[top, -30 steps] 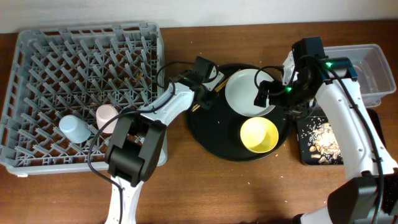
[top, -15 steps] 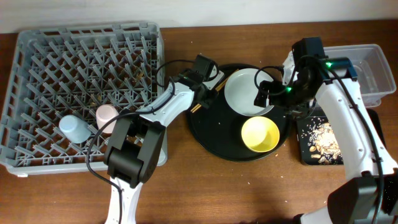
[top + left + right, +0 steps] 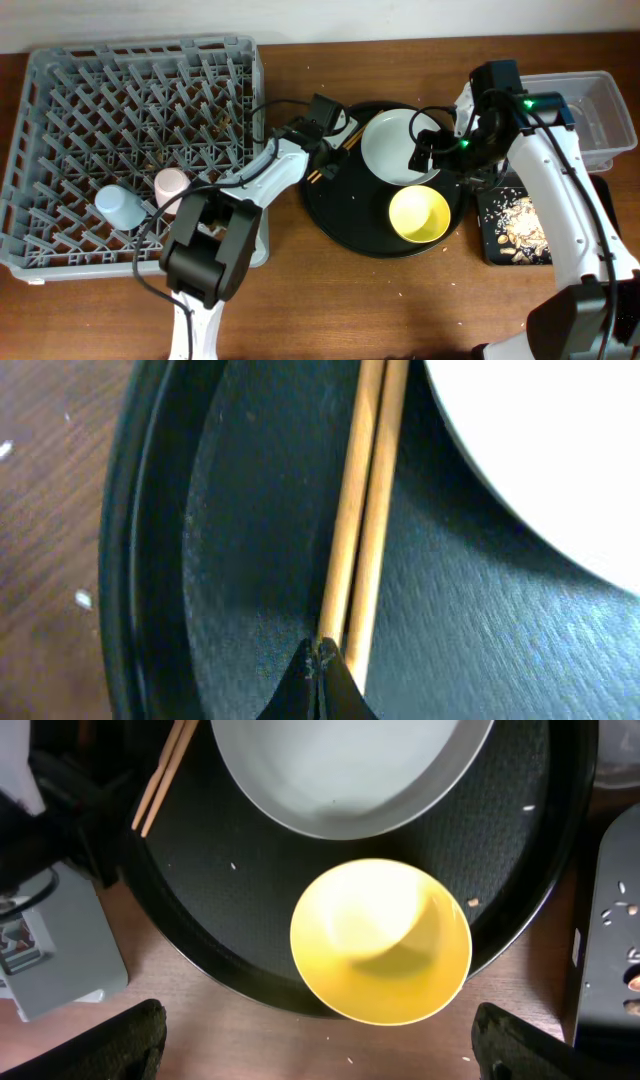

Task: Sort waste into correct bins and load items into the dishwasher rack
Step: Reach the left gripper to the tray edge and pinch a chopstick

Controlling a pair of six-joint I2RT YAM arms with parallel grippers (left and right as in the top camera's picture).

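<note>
The left hand (image 3: 320, 660) is low over the round tray (image 3: 335, 215), at the near end of the chopsticks (image 3: 365, 510). Its fingertips are pressed together there and hold nothing. The sticks lie side by side on the tray floor, touching, just beside the plate (image 3: 395, 145) and inside the tray's left rim.

The step in hand looks to be lifting the chopsticks for the rack (image 3: 140, 55). A grip so near the end would let the pair droop or split apart, so both sticks should be firmly between the fingers before any lift. The lift should go straight up, clear of the tray rim and the plate edge. They are best carried level and laid down flat, since thin sticks could slip through the lattice floor.

The right hand (image 3: 318, 1015) hangs over the bowl (image 3: 380, 940) with its fingers spread wide, holding nothing.

- Rack: the pink cup (image 3: 170, 183) and blue cup (image 3: 118, 207) sit close together at the near left, and the rest holds only bare pegs.
- Round tray: it holds the plate, the bowl and the chopsticks. Plate and bowl are nearly touching, and a few crumbs lie around them.
- Shallow black tray (image 3: 490, 250): on the worktop at the right, it holds the beige scraps (image 3: 520, 225).
- Clear tub (image 3: 600, 120): it stands behind that tray, and I cannot tell what is in it
</note>
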